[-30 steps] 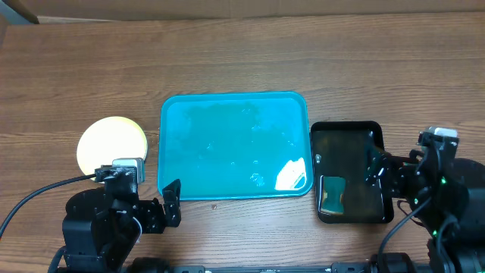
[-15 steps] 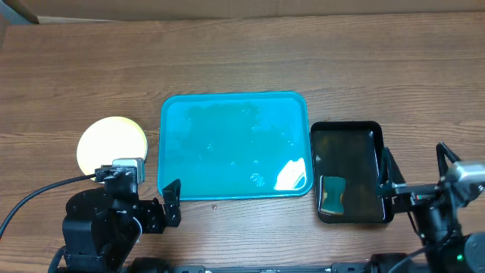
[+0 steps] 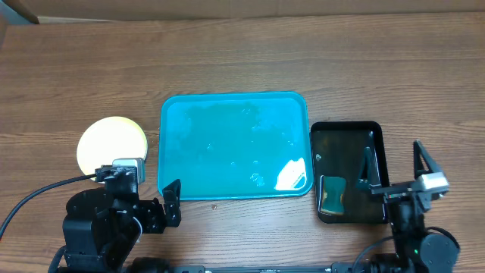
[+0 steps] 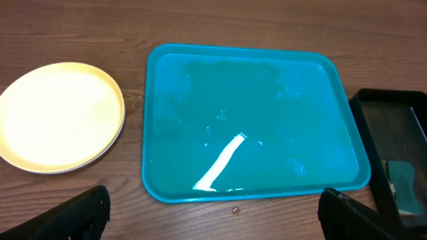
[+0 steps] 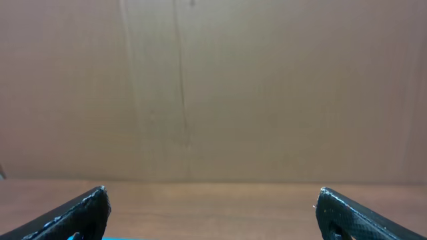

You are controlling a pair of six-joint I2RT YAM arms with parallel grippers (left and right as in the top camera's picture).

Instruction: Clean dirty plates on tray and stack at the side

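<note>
Plate (image 3: 112, 142), pale yellow, sits on the worktop (image 3: 242, 61) just left of the blue tray (image 3: 235, 144), not touching it. The left hand (image 4: 213, 203) gapes wide and empty near the tray's front edge. Further right lies a black tray (image 3: 348, 136). By its right rim the right hand (image 3: 392, 163) is spread fully, holding nothing.

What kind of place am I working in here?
Probably a robot test bench, not a kitchen: wood-grain table, plain cardboard backdrop, large turquoise rectangular plastic tray beside a pale yellow round plate.
</note>
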